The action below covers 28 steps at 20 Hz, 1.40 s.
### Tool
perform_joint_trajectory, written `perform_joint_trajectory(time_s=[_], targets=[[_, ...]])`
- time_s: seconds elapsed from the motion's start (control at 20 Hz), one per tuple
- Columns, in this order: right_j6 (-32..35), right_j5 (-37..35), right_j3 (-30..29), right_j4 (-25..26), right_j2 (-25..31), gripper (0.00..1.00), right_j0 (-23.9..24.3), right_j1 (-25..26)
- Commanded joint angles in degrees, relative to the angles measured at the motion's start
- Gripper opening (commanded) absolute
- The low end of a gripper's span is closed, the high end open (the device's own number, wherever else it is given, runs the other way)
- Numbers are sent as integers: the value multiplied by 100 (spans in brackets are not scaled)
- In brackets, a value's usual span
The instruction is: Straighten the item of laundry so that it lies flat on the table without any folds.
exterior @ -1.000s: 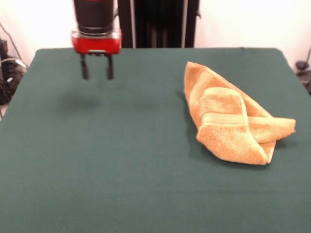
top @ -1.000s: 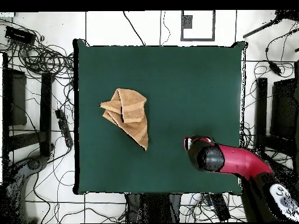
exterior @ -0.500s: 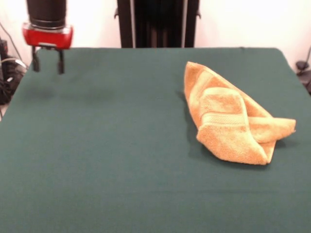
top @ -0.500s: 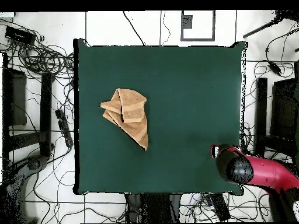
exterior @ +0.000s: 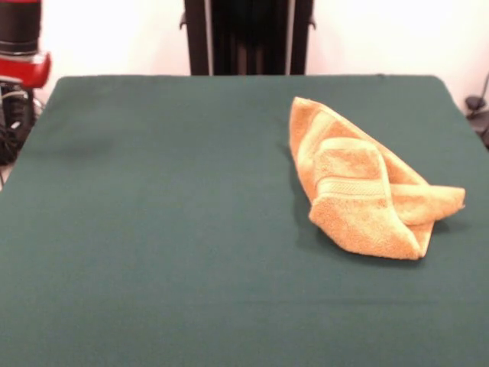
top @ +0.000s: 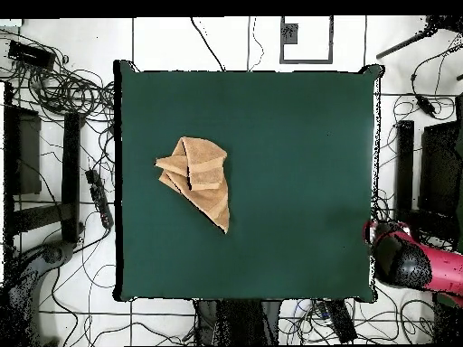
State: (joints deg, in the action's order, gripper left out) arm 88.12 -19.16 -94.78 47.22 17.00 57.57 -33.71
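The orange-tan towel (exterior: pixel 359 187) lies crumpled and folded over itself on the right half of the dark green table (exterior: pixel 153 229), its woven band showing on a folded flap. In the overhead view the towel (top: pixel 199 176) sits left of the table's (top: pixel 298 163) middle. My gripper (exterior: pixel 18 90) is at the picture's far left edge, beyond the table's far left corner and far from the towel. In the overhead view the gripper (top: pixel 378 233) hangs just off the table's right edge. It holds nothing that I can see.
A black upright frame stands behind the table's far edge. Cables (top: pixel 63 86) lie on the floor around the table. Black frames (top: pixel 36 172) stand on both sides of it.
The arm has swung away from over the table to beyond its edge. The towel has not moved.
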Motion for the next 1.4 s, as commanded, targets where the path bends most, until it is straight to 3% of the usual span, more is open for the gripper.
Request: perform_joint_trajectory(time_s=[0.05,0.2,0.65,1.4], targets=[[-2520,-796,710,465,1263,100,276,567],[-2865,-837,902,584,1445,100,480,667],[-4157,-1498,1446,310,2086,100,1121,1005],[-5410,-1871,2109,171,2460,100,1455,1202]])
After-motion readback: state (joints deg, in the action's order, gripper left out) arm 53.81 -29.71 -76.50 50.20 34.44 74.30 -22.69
